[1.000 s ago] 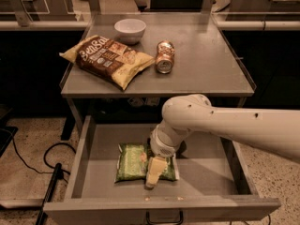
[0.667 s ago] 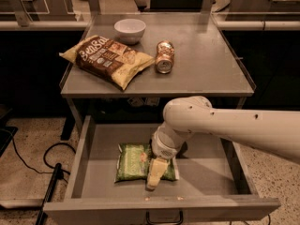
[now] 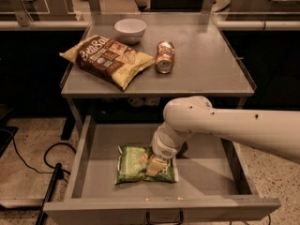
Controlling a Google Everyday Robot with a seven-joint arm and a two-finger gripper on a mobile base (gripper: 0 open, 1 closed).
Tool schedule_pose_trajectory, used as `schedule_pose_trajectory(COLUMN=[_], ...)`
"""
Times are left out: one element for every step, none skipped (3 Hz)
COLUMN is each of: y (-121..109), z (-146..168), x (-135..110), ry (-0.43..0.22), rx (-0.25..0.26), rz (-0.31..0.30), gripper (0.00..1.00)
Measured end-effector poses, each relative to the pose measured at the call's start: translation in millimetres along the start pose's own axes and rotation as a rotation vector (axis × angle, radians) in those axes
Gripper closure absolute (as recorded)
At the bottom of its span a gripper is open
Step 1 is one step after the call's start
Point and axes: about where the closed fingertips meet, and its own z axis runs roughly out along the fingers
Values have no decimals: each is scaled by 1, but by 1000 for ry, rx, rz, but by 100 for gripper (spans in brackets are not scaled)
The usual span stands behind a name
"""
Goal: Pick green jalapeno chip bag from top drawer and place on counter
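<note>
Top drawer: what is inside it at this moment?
The green jalapeno chip bag lies flat on the top drawer floor, with the pincer over part of it. The arm hides the floor behind it.

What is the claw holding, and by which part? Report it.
Cannot tell: the claw is on the green jalapeno chip bag, right of its middle, bag flat in the top drawer.

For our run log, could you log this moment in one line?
gripper: over green jalapeno chip bag | bag: in top drawer | counter: placement pending
</note>
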Motion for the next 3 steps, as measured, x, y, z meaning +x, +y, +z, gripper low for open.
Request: schedule_pose_trajectory(y=[0, 0, 0], z=[0, 0, 0], x=[0, 0, 0], ry=[0, 0, 0], rx=[0, 0, 0], rz=[0, 0, 0], gripper=[66, 90, 100])
